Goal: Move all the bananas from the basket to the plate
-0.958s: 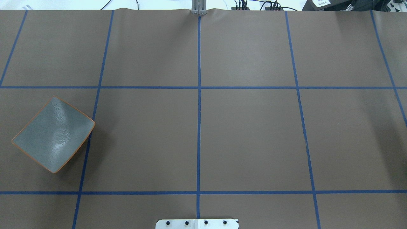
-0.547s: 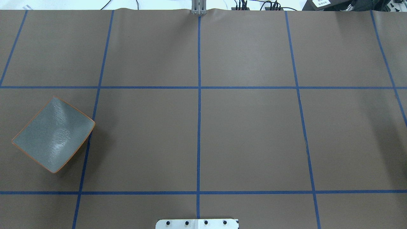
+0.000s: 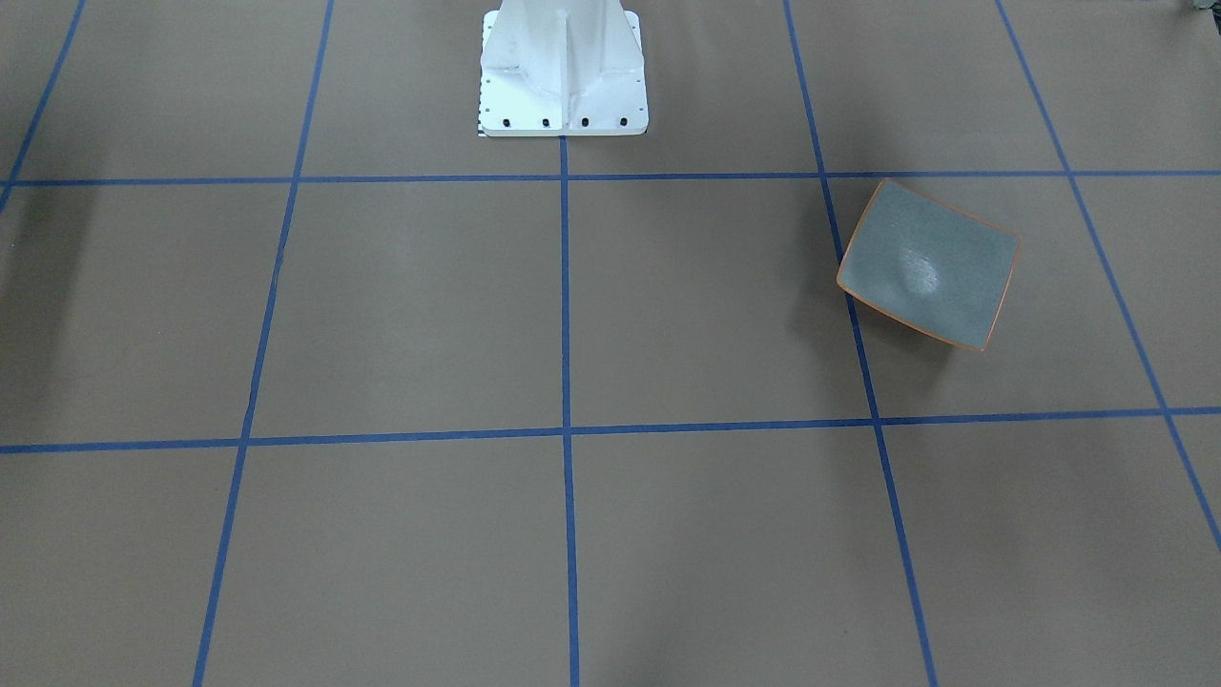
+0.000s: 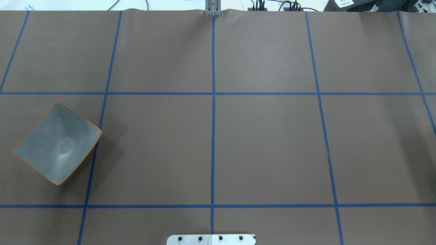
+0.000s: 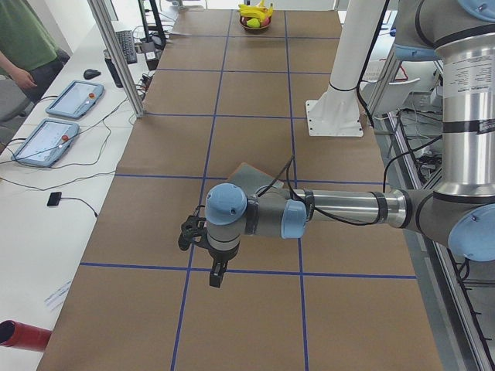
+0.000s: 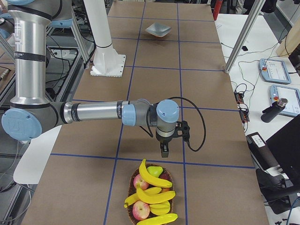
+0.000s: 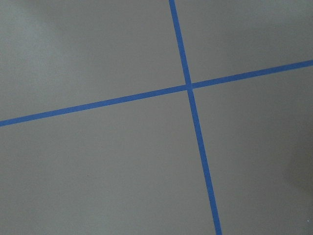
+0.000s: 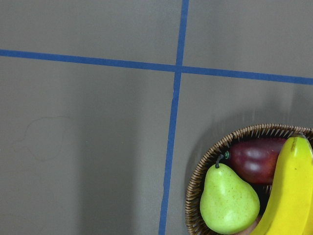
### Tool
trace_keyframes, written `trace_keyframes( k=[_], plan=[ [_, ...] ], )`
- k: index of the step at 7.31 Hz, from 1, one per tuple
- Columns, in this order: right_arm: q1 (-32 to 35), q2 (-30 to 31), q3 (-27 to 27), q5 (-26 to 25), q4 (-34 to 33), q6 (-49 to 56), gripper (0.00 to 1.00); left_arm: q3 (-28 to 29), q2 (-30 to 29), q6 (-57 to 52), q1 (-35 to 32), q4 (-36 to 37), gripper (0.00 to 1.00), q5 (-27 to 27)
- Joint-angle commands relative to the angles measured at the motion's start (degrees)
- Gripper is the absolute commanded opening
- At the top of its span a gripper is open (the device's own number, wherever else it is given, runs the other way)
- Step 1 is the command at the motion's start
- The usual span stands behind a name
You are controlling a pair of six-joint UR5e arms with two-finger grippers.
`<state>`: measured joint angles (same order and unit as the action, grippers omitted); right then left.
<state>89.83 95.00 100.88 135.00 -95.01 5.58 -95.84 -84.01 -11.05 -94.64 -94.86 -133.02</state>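
At the basket (image 6: 169,179): five yellow bananas (image 6: 154,195) are lying piled over apples (image 6: 140,209) and a green pear (image 8: 229,198), at the right end of the counter (image 4: 265,149).
Plate (image 4: 56,144): it is sitting bare at the counter's left end, well apart from the basket.
Right gripper (image 6: 163,153): it is hanging pointed downward just beside the basket, carrying nothing; whether its jaws are apart or together cannot be told.
Left gripper (image 5: 216,280): it is hovering near the plate, carrying nothing; its jaws cannot be judged either.
Progress: no banana is resting on the plate; all five are waiting to be moved.
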Motion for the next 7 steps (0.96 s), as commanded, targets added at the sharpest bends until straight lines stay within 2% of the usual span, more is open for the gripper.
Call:
trace_keyframes(
  k=[1, 3, 5, 7],
  plan=[
    [-0.1, 2.9, 1.2, 0.9, 0.1, 0.6, 1.0, 5.4, -0.6, 0.1, 0.1, -6.0, 1.0, 0.0],
    [-0.1, 3.5, 1.0, 0.1, 0.1, 0.6, 1.0, 5.8, -2.0, 0.1, 0.2, -5.9, 1.0, 0.6],
    [-0.1, 3.4, -1.8, -0.1, 0.1, 0.5, 1.0, 5.7, -2.0, 0.1, 0.2, -6.2, 1.0, 0.0],
    [-0.1, 2.9, -3.8, -5.5, 0.2, 0.7, 1.0, 5.6, -2.0, 0.0, 0.2, -6.3, 1.0, 0.0]
  ],
)
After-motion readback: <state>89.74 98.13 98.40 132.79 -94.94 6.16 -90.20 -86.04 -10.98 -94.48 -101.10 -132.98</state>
